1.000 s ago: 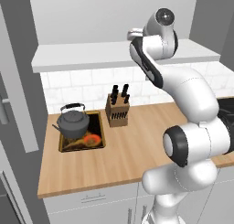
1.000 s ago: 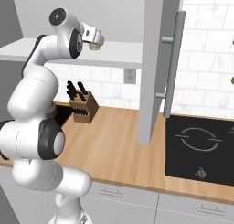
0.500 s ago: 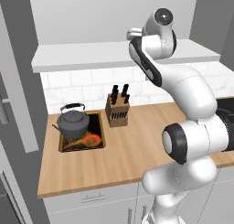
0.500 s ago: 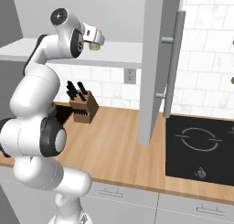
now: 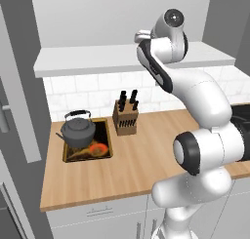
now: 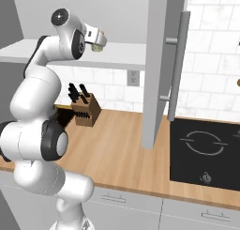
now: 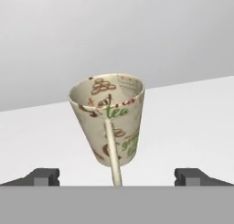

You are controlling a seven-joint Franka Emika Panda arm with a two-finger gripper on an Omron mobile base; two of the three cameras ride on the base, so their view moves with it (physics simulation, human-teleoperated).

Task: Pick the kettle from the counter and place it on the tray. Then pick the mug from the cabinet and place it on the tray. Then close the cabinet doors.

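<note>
Almost nothing had shifted over the past second: the white arm stayed raised at the light grey wall cabinet (image 5: 122,57), only slightly adjusted. The tool (image 7: 117,175) stood wide apart, holding nothing, its dark fingertips (image 7: 45,176) flanking the small beige speckled mug (image 7: 109,120) on the white cabinet shelf (image 7: 192,122). Green lettering on the mug read "tea". The squat dark grey kettle (image 5: 78,129) already sat on the wooden-rimmed tray (image 5: 106,135) on the light butcher-block counter (image 5: 132,160), beside a wooden knife block (image 5: 125,117). Two grey cabinet doors (image 6: 161,60) hung open.
</note>
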